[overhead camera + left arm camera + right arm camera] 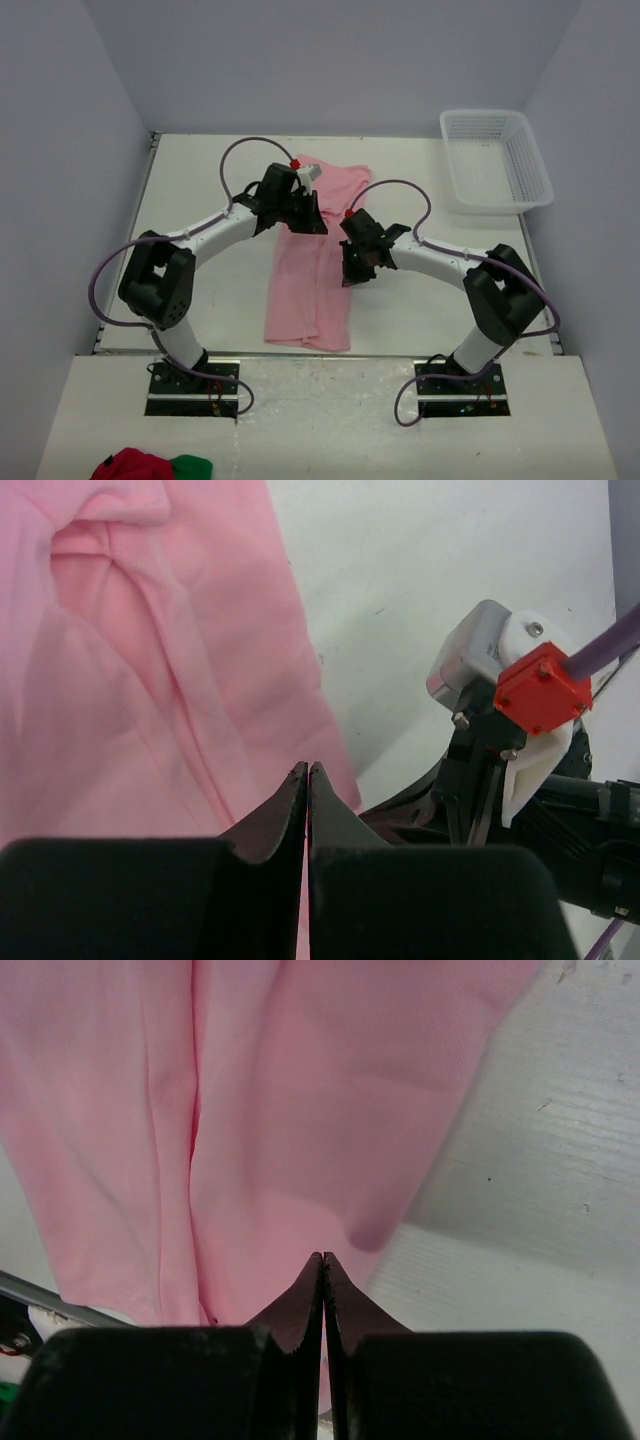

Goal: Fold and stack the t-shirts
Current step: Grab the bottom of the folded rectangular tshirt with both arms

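Note:
One light pink t-shirt lies lengthways in the middle of the table, bunched into a narrow strip with long creases. My left gripper is over its upper part, jaws shut, with pink cloth showing in the slit between them in the left wrist view. My right gripper is at the shirt's right edge, also shut with pink cloth in the slit. The shirt fills only part of the left wrist view and the right wrist view, where its edge lifts off the table. Collar and label are hidden.
A white plastic basket stands at the back right corner. A red and green cloth bundle lies on the near ledge at the lower left. The right arm's wrist with its red block is close beside my left gripper.

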Motion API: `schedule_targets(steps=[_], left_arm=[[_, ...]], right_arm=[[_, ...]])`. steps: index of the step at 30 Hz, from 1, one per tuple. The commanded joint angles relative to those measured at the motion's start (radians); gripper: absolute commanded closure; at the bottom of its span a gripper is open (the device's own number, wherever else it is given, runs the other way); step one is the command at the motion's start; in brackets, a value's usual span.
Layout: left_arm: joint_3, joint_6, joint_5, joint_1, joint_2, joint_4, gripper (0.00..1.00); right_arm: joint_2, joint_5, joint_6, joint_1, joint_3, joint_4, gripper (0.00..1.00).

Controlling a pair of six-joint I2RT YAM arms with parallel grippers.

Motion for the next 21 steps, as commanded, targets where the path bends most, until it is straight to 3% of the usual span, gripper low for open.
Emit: schedule_targets(steps=[1,10,21], left_arm=[[0.043,-0.016,0.100,-0.017,0.073,0.055,1.00],[0.128,-0.053,0.157,-0.066,0.271,0.146,1.00],[0.224,-0.039,0.142,-0.066,0.454,0.143,1.00]], right_arm=[[0.012,-0.009,-0.007,-0.010,0.005,0.020,1.00],[0.001,-0.014,0.000,-0.025,-0.035,0.036,1.00],[-0.313,0.017,0.027,-0.027,-0.141,-0.044,1.00]])
